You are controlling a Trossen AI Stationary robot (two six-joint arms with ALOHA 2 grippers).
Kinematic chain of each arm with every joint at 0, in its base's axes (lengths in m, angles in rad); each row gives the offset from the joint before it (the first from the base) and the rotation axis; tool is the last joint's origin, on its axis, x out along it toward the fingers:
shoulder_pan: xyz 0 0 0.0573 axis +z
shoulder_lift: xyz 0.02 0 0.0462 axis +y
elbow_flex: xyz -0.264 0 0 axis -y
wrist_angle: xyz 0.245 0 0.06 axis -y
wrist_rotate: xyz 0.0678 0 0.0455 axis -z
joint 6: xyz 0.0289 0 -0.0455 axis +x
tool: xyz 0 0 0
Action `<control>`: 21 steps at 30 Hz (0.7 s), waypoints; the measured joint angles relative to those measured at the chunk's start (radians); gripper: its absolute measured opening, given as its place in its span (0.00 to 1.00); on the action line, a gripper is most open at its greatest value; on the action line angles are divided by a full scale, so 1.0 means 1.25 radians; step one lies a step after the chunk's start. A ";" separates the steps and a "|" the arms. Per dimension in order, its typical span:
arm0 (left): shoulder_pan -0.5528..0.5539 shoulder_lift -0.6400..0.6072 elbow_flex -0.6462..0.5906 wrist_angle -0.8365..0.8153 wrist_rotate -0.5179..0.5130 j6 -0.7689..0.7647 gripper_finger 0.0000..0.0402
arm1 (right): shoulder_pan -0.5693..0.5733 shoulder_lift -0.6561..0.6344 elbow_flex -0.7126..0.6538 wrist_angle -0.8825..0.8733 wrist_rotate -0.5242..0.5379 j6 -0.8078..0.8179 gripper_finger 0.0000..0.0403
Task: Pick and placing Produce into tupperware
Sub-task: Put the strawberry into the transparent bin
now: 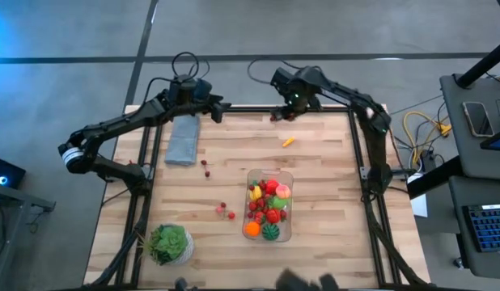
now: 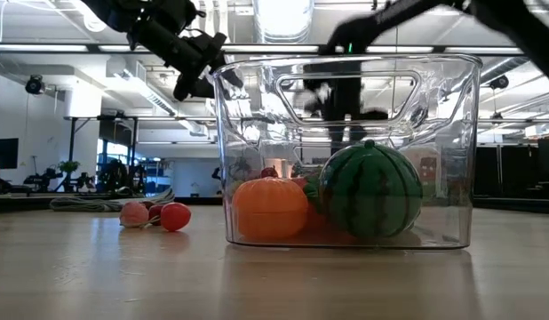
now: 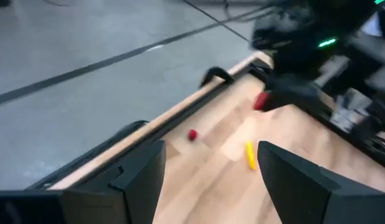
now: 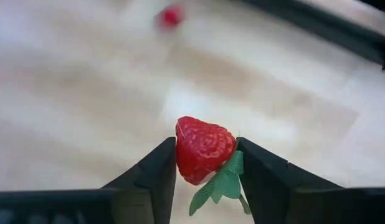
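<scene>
Tupperware [image 2: 346, 151] holding striped green ball [image 2: 370, 190], orange piece [image 2: 270, 207], red produce [image 1: 272, 202]

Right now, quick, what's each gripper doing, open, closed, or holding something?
Left gripper: open, empty, near the table's far edge.
Right gripper: shut on a strawberry, at the far edge.
</scene>
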 joint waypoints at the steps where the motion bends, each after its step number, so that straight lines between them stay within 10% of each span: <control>1: 0.000 0.000 -0.002 0.000 0.018 0.002 0.60 | 0.026 -0.029 -0.002 -0.020 -0.005 -0.020 0.36; 21: -0.146 -0.117 -0.051 -0.261 0.049 -0.151 0.60 | 0.583 -0.357 -0.315 0.042 0.109 0.233 0.43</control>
